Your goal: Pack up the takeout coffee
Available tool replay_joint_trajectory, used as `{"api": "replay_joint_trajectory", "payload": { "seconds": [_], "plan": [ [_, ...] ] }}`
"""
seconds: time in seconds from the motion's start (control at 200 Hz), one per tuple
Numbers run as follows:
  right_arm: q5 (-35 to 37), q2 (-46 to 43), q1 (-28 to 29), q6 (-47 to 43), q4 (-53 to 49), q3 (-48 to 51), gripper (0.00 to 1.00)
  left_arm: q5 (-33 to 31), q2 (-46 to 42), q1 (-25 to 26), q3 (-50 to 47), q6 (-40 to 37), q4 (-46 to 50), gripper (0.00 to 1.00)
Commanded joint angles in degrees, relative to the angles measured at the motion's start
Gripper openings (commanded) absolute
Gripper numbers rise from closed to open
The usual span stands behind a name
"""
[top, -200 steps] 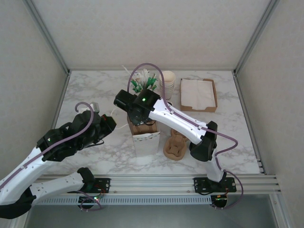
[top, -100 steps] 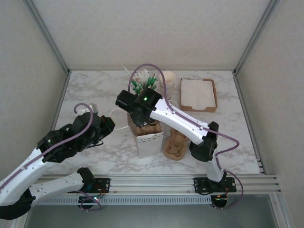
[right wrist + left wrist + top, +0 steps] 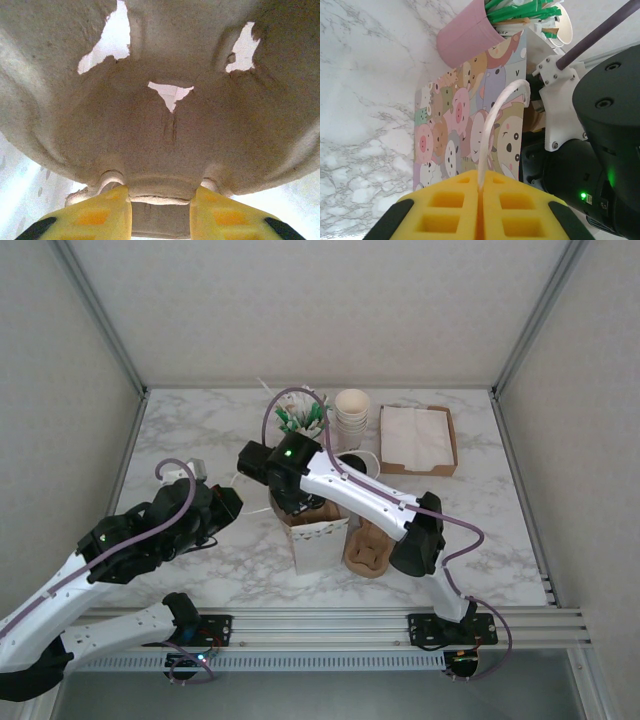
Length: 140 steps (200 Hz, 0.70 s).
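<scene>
Over on my left side, my left gripper is pressed together on the thin white handle of the paper bag, the one printed with cartoon animals. The loop arcs up from between my yellow pads. Beyond the bag stands a pink cup stuffed with green-wrapped sticks.

Now the right: my right gripper pinches the edge of a brown pulp carrier, its moulded shell looming right over the lens. From above, that arm reaches across the bag's open top, with the bag standing on the marble table. A second carrier lies just right of the bag.

The takeout coffee, as best I can tell, is the round black top peeking out beside my right arm, just in front of the stacked cream cups. I cannot tell whether a cup sits under it.
</scene>
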<state>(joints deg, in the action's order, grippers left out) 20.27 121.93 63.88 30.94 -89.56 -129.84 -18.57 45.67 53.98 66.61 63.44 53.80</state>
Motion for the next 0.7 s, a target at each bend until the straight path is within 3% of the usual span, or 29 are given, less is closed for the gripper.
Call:
{"api": "replay_joint_trajectory", "payload": {
  "seconds": [0.0, 0.2, 0.425, 0.696],
  "plan": [
    [0.46, -0.19, -0.15, -0.29, -1.71, 0.65, 0.32, -1.6, -0.67, 0.77, -0.78, 0.63, 0.34, 0.1],
    [0.03, -3.74, -0.31, -0.24, 2.27, 2.38, 0.34, -2.26, -1.16, 1.12, -0.96, 0.71, 0.6, 0.1],
    [0.91, -1.37, -0.31, -0.28, -0.84, 3.69, 0.33, -2.7, -1.37, 1.43, -1.22, 0.79, 0.59, 0.11],
    [-3.74, -3.28, -1.56, 0.79, 9.29, 13.92, 0.33, -2.71, -1.34, 1.94, -1.04, 0.81, 0.25, 0.11]
  ]
}}
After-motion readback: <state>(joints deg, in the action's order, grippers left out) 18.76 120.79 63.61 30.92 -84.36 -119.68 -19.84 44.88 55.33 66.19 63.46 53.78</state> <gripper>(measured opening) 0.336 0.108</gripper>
